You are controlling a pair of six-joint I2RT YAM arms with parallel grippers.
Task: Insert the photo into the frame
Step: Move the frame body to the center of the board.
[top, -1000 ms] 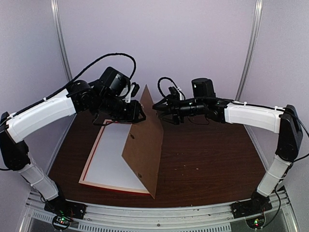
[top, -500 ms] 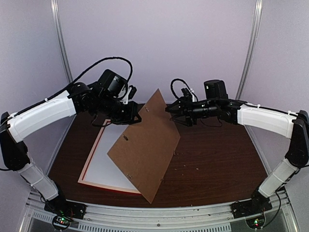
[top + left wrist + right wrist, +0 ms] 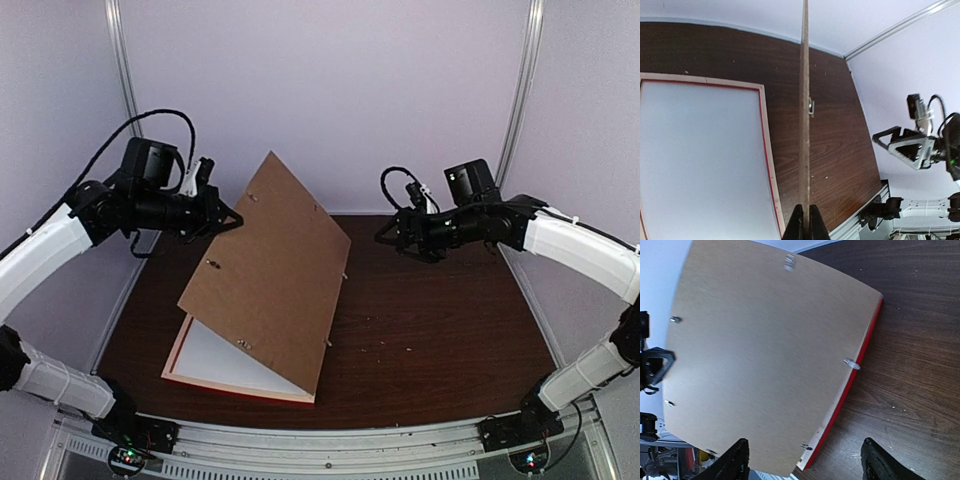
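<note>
The red frame lies flat at the table's left front, with a plain white surface inside it. The photo's red-orange picture shows in no view. My left gripper is shut on the left edge of a brown backing board and holds it tilted over the frame, its near corner down on the frame. In the left wrist view the board is edge-on between my shut fingers, above the frame. My right gripper is open and empty, apart from the board.
Small metal turn clips stick out of the board's back. The dark wood table has a metal rail along its near edge. Grey walls close off the back and sides.
The board has swung from standing upright to leaning left over the frame. My left gripper moved left and up with it. My right gripper drew back to the right, away from the board.
</note>
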